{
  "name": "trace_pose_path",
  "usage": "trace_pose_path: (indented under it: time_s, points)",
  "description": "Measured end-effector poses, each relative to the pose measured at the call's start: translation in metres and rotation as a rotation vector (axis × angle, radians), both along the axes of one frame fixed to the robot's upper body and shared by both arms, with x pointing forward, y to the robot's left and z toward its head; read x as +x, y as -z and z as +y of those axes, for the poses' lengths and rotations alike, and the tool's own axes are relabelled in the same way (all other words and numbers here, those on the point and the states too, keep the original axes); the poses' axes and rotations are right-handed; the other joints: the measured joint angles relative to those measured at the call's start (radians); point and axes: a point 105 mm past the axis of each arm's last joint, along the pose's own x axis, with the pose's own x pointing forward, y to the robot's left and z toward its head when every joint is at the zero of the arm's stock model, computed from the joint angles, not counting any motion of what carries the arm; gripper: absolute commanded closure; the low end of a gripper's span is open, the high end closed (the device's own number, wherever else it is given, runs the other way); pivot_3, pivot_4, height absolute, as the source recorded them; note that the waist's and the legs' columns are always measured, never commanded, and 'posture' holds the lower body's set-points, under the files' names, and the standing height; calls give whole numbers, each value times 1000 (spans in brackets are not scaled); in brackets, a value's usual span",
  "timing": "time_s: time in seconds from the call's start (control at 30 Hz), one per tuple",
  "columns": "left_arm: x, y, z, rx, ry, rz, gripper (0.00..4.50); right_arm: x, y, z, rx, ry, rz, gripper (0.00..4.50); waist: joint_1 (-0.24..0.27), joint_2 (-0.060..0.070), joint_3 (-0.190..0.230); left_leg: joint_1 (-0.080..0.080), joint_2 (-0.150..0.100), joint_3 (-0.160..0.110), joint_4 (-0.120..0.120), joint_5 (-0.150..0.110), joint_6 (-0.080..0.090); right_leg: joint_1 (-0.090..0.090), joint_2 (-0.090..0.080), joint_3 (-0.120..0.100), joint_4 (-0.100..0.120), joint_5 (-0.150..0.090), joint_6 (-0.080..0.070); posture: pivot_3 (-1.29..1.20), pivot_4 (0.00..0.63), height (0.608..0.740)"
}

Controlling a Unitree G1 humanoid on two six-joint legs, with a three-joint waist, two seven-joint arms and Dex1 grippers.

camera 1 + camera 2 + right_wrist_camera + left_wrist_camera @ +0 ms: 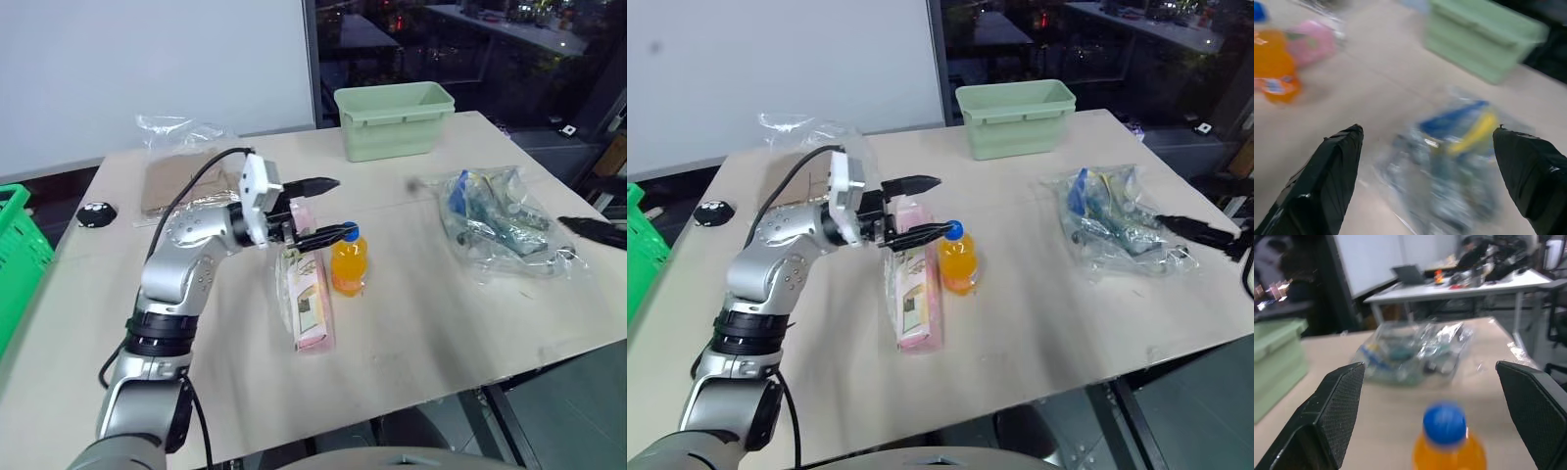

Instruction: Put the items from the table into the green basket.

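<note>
Fingers of the left gripper (325,209) stand wide apart at frame centre, empty, short of the blue cap of one orange bottle (349,262). One pink packet (308,294) lies just left of the bottle. Right gripper (1425,181) gapes empty by one clear bag (497,220) at right. One green basket (18,257) sits at the left edge, beside the table (441,323).

Bare desk (421,323) lies open along the near edge and between the bottle (349,262) and the clear bag (495,220). Snack packet (306,294) touches the bottle's left side, blocking approach there; the pale green tub (394,119) obstructs the far edge.
</note>
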Motion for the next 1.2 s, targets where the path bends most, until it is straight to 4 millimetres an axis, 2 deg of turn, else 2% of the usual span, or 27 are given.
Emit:
trace_pose_path:
  time_s: [0.07,0.2,0.27,0.33,0.5,0.63,0.8,0.97,1.2]
  points:
    - [-4,6,4,27,-22,9,0,0,9,15,60,-58,6,28,19,0,0,-1,0,0,0,0,0,0,-1,0,0,0,0,-61,0,740]
    - [-5,18,11,80,-65,25,0,-5,24,29,96,-124,32,28,58,-1,0,-1,-1,-1,0,0,0,-1,-1,-2,0,0,0,-61,0,740]
    - [-5,22,10,101,-65,32,0,-8,36,34,103,-147,66,28,78,-1,1,-1,-1,-1,1,0,0,-1,-1,-2,0,-1,0,-63,0,740]
    - [-7,31,-1,124,-32,37,0,-11,44,42,106,-177,80,28,93,0,0,-2,-1,0,1,0,0,-1,-1,-2,-1,-1,-1,-72,0,740]
    - [-5,54,-17,165,-3,63,0,-19,47,52,117,-219,75,28,104,0,0,-1,0,0,1,0,0,-1,0,-2,-1,-1,-2,-84,0,740]
    - [0,68,-21,185,-9,81,0,-23,52,53,141,-231,86,28,103,0,0,-1,0,0,1,0,0,-1,0,-1,-1,-1,-2,-91,0,740]
    - [9,76,-26,191,-16,80,0,-31,45,59,211,-313,78,28,104,0,0,-1,0,0,2,0,0,-1,0,-1,-1,-1,-1,-101,0,740]
    - [14,79,-36,164,-2,82,0,-47,37,60,294,-426,113,28,103,-1,0,-2,-1,0,2,0,0,-1,0,-2,-1,0,0,-111,0,740]
    - [14,80,-42,157,22,72,0,-61,45,52,285,-450,196,28,99,0,0,-2,-1,0,2,0,0,-1,0,-1,-1,-1,-1,-115,0,740]
